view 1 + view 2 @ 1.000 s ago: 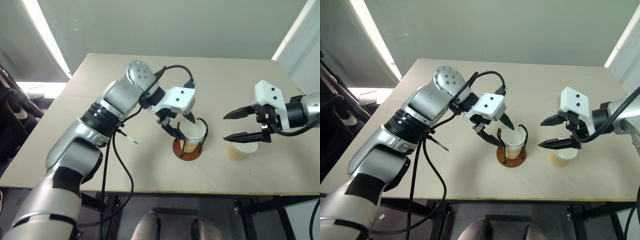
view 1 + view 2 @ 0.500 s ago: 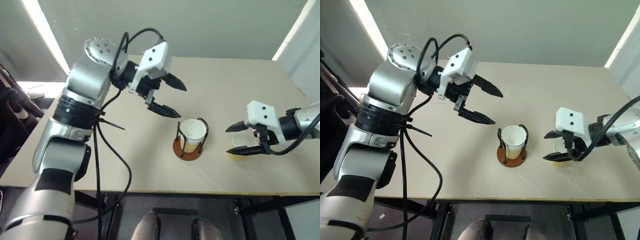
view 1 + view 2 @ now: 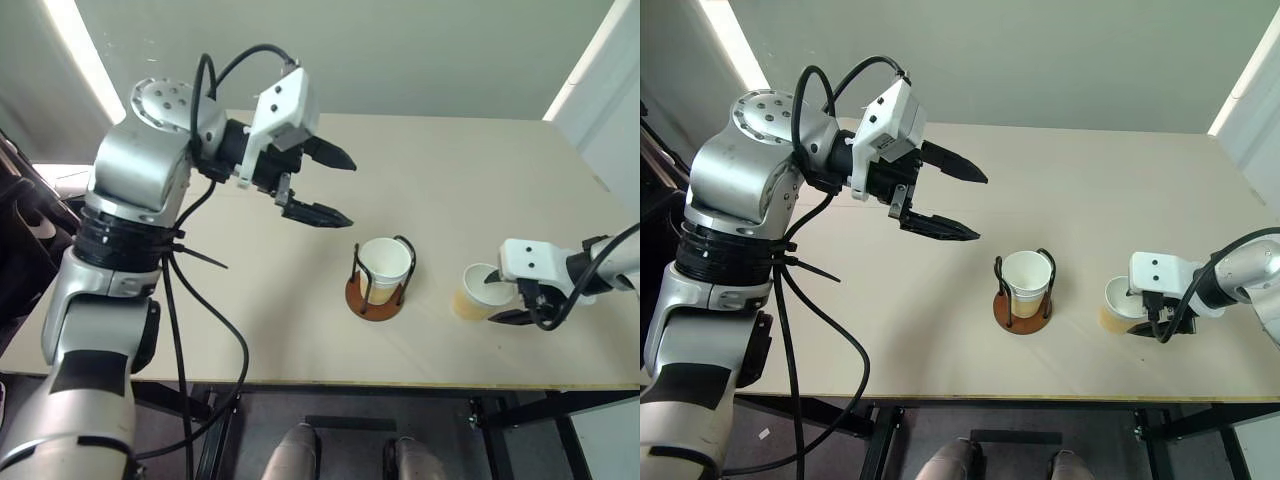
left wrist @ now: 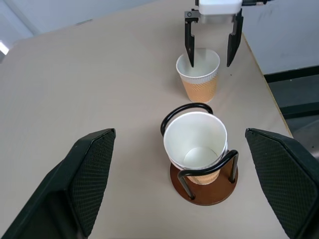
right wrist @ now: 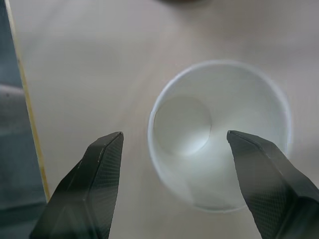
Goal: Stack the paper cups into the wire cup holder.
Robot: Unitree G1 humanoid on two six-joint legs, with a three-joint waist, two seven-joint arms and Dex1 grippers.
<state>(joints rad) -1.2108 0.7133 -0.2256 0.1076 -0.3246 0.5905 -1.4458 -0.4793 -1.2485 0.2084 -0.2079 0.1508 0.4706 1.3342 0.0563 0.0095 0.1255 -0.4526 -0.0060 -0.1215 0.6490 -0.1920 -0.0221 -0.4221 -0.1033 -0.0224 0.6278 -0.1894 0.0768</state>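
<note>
Right wrist view, item one: loose cup, upright on the table, white inside, seen from above between two black fingers that stand apart on either side of its rim.
- Right claw: spread, holding nothing; in the left wrist view one finger hangs inside the mouth of the cup, the other outside, neither pressing.
- Landmark: wire holder, brown disc base, black loops upright. The loose cup stands just beside it, on the right arm's side.
- Holder contents: a cup seated in the loops; whether more than one is nested there cannot be told.
- Left claw: fully spread, empty, raised well above and behind the holder, on the left arm's side.
- Handling judgement: close gently on the wall near the rim, since thin paper likely buckles. Lift straight before crossing, clear the wire tops, then lower centred into the seated cup.
</note>
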